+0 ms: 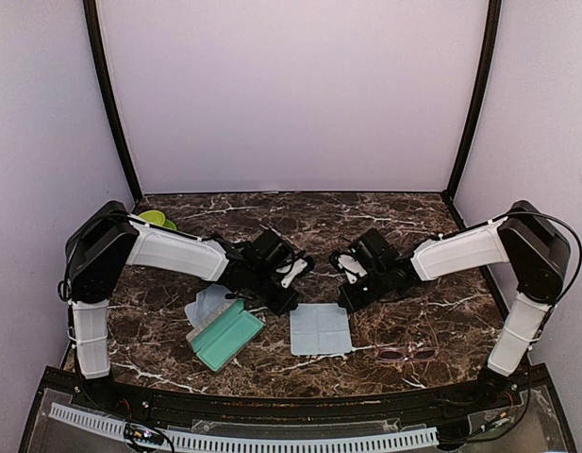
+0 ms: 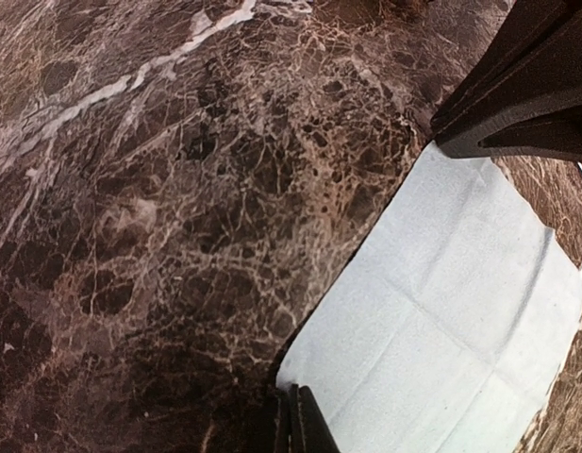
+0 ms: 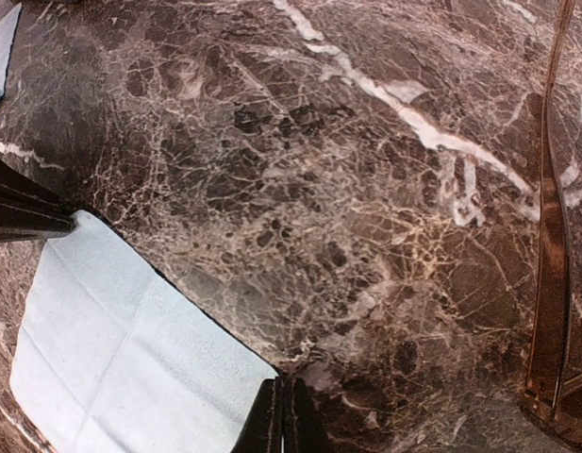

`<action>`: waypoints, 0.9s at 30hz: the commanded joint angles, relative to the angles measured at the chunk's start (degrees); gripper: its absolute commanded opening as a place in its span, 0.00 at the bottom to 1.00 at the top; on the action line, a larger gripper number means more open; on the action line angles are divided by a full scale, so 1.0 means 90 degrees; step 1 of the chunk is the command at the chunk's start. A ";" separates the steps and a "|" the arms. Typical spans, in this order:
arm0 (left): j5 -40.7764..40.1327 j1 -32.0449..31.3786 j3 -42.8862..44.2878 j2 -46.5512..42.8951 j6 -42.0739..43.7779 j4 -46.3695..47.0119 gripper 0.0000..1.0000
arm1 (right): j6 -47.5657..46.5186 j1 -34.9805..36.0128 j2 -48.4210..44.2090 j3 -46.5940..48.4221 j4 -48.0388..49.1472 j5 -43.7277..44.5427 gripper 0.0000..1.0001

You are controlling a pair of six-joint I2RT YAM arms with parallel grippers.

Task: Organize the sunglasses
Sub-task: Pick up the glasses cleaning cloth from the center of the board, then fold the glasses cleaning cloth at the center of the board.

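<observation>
The pink-purple sunglasses [image 1: 407,354] lie open on the marble near the front right. A slim brown glasses arm [image 3: 547,236] runs along the right edge of the right wrist view; the pink-purple pair shows in the top view. A light blue cloth [image 1: 321,328] lies flat in the middle. My left gripper [image 1: 292,304] [image 2: 292,420] is shut at the cloth's [image 2: 441,311] far left corner. My right gripper [image 1: 348,302] [image 3: 283,420] is shut at the cloth's [image 3: 121,330] far right corner. Each gripper shows in the other's wrist view, the left [image 3: 17,212] and the right [image 2: 517,104].
A teal case [image 1: 226,335] lies at the front left, partly on a second light blue cloth [image 1: 207,304]. A green object [image 1: 158,219] sits at the back left corner behind the left arm. Walls close in the table [image 1: 300,212] on three sides.
</observation>
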 commanded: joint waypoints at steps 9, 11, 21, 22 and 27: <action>0.0189 -0.0080 -0.0237 -0.0169 -0.0149 0.0257 0.00 | -0.0151 -0.0042 -0.0409 -0.0112 0.0185 0.0060 0.00; 0.0192 -0.0103 -0.0299 -0.0237 -0.0146 0.0329 0.00 | -0.0173 -0.0041 -0.0475 -0.0162 0.0230 0.0020 0.00; 0.0083 -0.0259 -0.0624 -0.0583 -0.0147 0.0584 0.00 | -0.0203 -0.0032 -0.0814 -0.0512 0.0392 -0.0183 0.00; 0.0055 -0.0279 -0.0659 -0.0623 -0.0149 0.0597 0.00 | -0.0203 -0.0023 -0.0865 -0.0571 0.0420 -0.0199 0.00; -0.0024 -0.0365 -0.0812 -0.0834 -0.0168 0.0737 0.00 | -0.0202 0.0030 -0.0996 -0.0754 0.0486 -0.0251 0.00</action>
